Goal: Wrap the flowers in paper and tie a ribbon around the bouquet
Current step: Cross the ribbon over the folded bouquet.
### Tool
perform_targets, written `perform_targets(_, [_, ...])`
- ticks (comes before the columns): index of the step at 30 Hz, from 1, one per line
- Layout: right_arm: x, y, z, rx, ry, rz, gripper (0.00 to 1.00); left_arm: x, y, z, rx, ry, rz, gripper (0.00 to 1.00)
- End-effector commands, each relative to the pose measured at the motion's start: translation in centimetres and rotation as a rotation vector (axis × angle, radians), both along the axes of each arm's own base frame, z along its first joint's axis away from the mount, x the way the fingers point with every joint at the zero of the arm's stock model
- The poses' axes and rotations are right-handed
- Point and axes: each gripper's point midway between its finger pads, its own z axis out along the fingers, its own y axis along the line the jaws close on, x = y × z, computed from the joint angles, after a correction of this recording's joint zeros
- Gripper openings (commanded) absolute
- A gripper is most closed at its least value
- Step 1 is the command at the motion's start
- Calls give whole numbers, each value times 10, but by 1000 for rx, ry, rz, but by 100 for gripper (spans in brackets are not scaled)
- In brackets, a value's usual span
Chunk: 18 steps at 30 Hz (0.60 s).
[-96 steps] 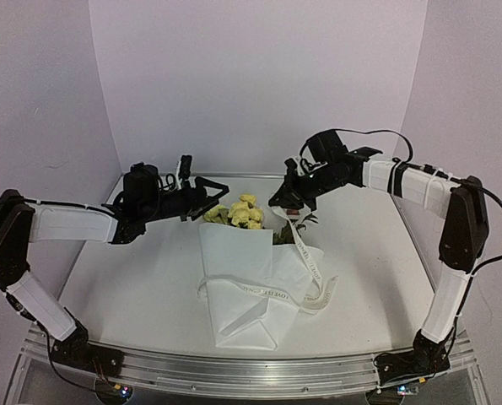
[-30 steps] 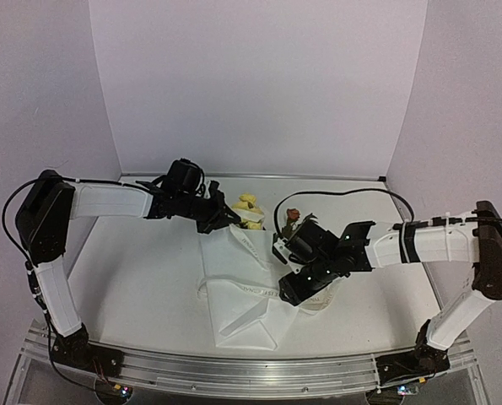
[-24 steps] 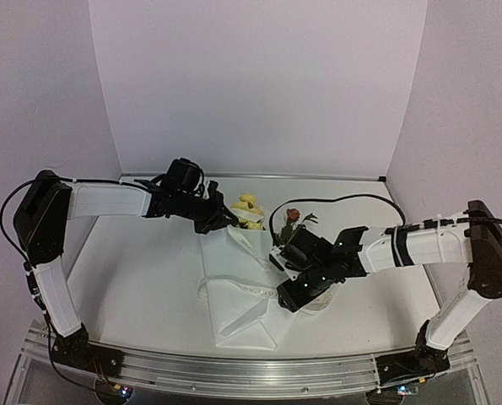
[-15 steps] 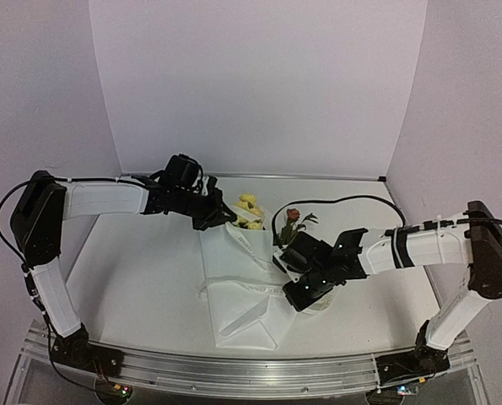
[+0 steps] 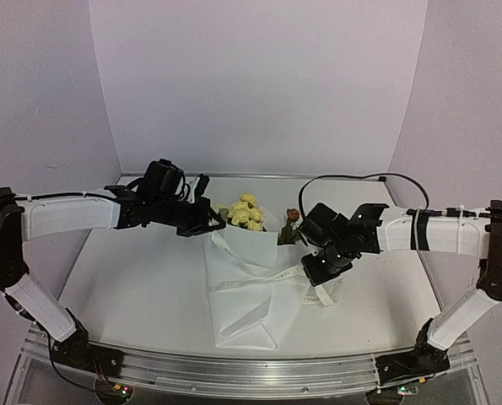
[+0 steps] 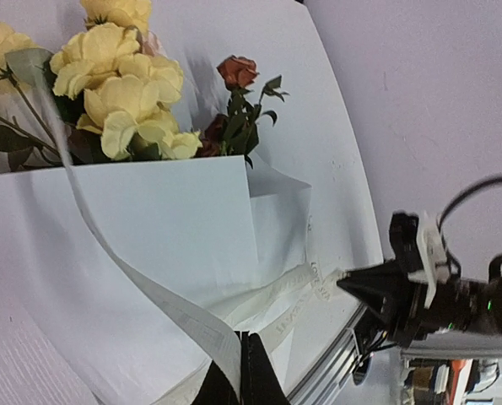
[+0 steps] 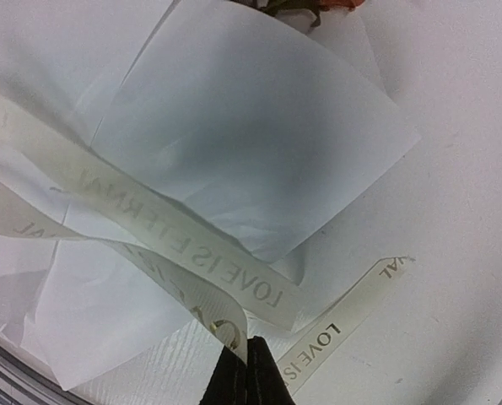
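Right wrist view: ribbon (image 7: 191,253), likely limp, slippery, featherweight, pinched by right gripper (image 7: 240,359) at six o'clock; left gripper (image 6: 239,375) clamps another stretch; best taken near ends.

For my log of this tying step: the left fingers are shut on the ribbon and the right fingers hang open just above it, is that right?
Not quite. The right fingers are not open above the ribbon. The right wrist view shows them shut on it, pinching it at a fold. The rest stands: the left fingers are shut on the ribbon.
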Motion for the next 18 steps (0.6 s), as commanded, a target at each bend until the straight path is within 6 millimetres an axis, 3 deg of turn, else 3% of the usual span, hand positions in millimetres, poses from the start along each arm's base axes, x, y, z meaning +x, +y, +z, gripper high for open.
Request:
perform_targets(1, [15,-10,4,18,44,-62,0,-18,1,26,-15,-190,-68,0])
perform_targets(8, [40,-19,0,18,65,-102,2,-37,16,26,40,-289,-126,0])
perform_targets(15, [64,-27,-9,6,87,-144,10,-54,21,16,106,-319,-212,0])
perform_targets(18, [70,-26,-14,3,100,-158,13,-61,19,23,100,-364,-247,0])
